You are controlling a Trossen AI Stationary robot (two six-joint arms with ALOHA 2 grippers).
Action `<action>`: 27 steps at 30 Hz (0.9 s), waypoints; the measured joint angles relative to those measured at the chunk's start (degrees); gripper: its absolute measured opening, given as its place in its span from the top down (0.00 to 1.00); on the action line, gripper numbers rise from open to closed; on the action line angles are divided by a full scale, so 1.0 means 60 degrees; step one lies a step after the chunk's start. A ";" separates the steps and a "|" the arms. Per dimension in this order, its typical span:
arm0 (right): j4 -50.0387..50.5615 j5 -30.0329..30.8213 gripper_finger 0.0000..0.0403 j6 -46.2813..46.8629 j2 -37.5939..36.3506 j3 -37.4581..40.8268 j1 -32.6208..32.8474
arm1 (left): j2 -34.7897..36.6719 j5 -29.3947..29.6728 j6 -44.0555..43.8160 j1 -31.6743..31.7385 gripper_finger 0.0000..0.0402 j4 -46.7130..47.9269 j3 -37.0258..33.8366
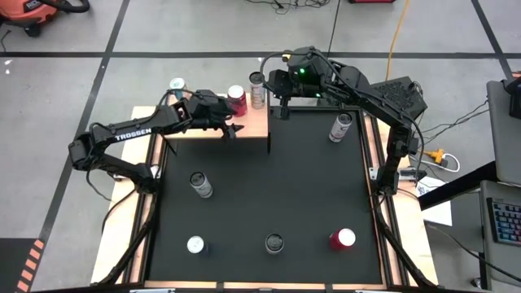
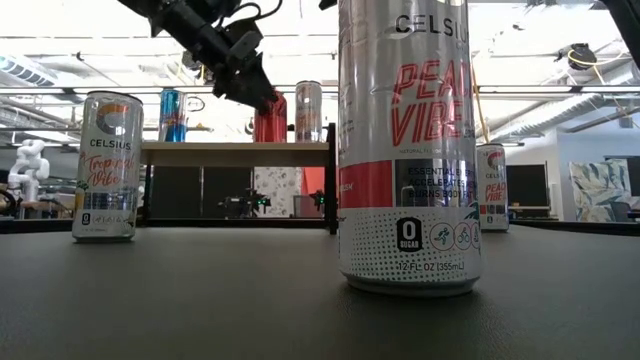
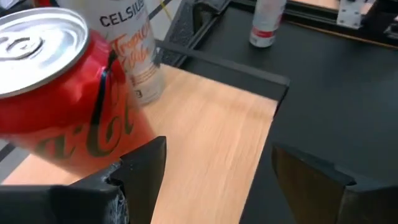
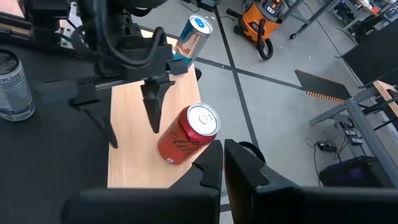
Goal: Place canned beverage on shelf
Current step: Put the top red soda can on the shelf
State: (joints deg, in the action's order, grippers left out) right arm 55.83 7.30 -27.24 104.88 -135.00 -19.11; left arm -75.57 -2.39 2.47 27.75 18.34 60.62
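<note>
On the near black counter (image 1: 269,195) we see five loose cans awaiting placement. Farther back, three cans stand on the light-wood shelf (image 1: 252,122); our left gripper (image 1: 232,130), jaws apart, sits beside the red can (image 1: 237,99). Right gripper (image 1: 285,110) closed, empty.

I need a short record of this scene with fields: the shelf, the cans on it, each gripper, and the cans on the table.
shelf: small light-wood board on black legs, at table's far edge
cans on shelf: red soda can; silver Celsius can; blue-and-silver can
left gripper: open, above the shelf, beside the red can, apart from it
right gripper: shut, raised near the shelf
cans on table: five upright on the black mat
</note>
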 joint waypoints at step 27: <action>-0.0029 -0.0003 1.00 -0.0153 0.0000 0.0000 -0.0004 | -0.0029 0.0357 0.0154 0.0667 0.27 -0.0696 -0.0004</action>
State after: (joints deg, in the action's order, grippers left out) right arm 55.66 7.28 -28.16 104.88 -135.00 -19.14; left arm -75.75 -0.24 3.39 31.75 14.17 60.60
